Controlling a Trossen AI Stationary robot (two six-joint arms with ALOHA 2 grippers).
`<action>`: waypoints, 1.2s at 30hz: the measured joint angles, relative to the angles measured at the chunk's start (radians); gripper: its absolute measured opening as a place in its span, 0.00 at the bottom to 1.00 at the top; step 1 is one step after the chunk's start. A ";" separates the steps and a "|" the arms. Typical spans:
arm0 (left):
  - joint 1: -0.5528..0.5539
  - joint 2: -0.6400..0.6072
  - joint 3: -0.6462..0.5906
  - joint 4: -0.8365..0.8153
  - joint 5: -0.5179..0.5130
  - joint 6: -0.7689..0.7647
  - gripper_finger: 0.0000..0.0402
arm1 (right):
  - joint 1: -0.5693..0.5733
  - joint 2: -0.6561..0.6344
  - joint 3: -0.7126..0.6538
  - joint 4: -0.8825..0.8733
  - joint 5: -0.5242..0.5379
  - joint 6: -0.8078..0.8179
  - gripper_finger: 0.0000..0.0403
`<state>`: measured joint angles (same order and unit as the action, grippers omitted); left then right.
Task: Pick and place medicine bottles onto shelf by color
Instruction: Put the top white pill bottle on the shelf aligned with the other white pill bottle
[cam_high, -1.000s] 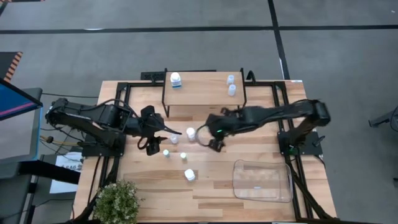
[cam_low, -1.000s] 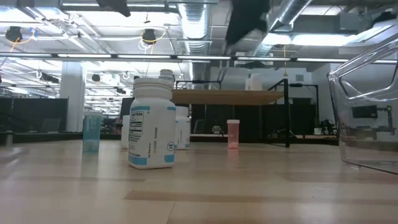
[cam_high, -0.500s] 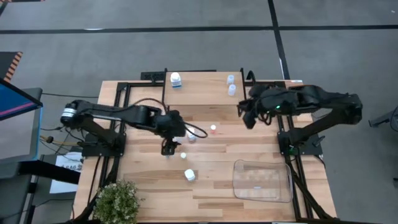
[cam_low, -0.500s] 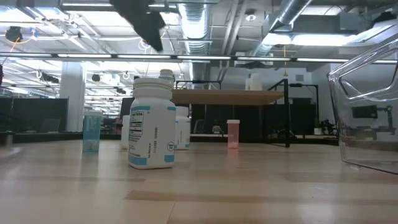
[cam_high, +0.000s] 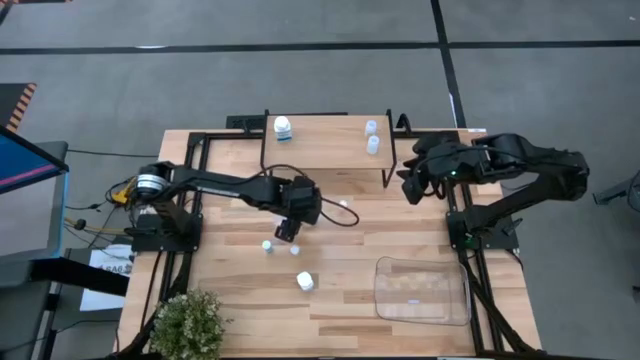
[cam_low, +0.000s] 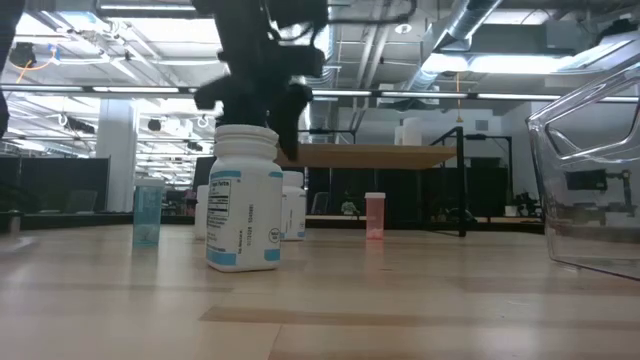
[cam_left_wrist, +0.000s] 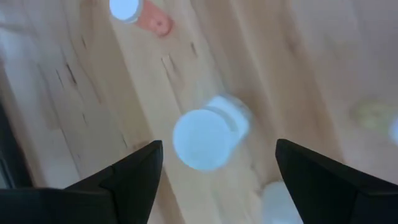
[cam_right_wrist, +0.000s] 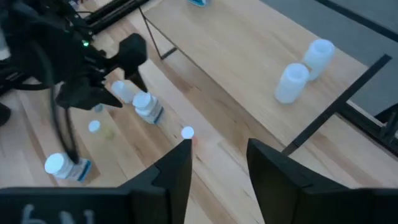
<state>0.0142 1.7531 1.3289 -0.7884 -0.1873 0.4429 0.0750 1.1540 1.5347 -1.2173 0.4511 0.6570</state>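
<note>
Here we see the left gripper (cam_high: 288, 228) spread wide above a white bottle (cam_left_wrist: 208, 131) near the middle of the table (cam_high: 340, 300).
Its two fingers (cam_left_wrist: 134, 177) stand well apart with that white-capped bottle between them, untouched, and a red-orange bottle (cam_left_wrist: 140, 14) lies just beyond. On the shelf (cam_high: 330, 150) we count one white bottle with a blue label (cam_high: 283, 127) at one end and two clear-bluish bottles (cam_high: 372, 136) at the other. Another white bottle (cam_high: 305, 282) stands alone nearer the clear tray (cam_high: 420, 292). The right gripper (cam_high: 408, 186) hangs beside the shelf's end, its fingers (cam_right_wrist: 177, 171) parted and holding nothing.
</note>
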 joint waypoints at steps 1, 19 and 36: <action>0.009 0.006 0.001 0.006 0.001 0.007 0.75 | 0.000 0.003 -0.006 -0.003 0.000 0.001 0.45; 0.082 0.041 0.025 0.005 0.128 0.189 0.75 | 0.000 0.024 -0.027 -0.017 -0.002 -0.002 0.45; 0.078 0.125 0.024 0.012 0.142 0.123 0.65 | 0.000 0.023 -0.027 -0.019 -0.002 -0.002 0.45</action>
<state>0.0921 1.8778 1.3525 -0.7766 -0.0457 0.5658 0.0750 1.1774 1.5078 -1.2360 0.4492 0.6552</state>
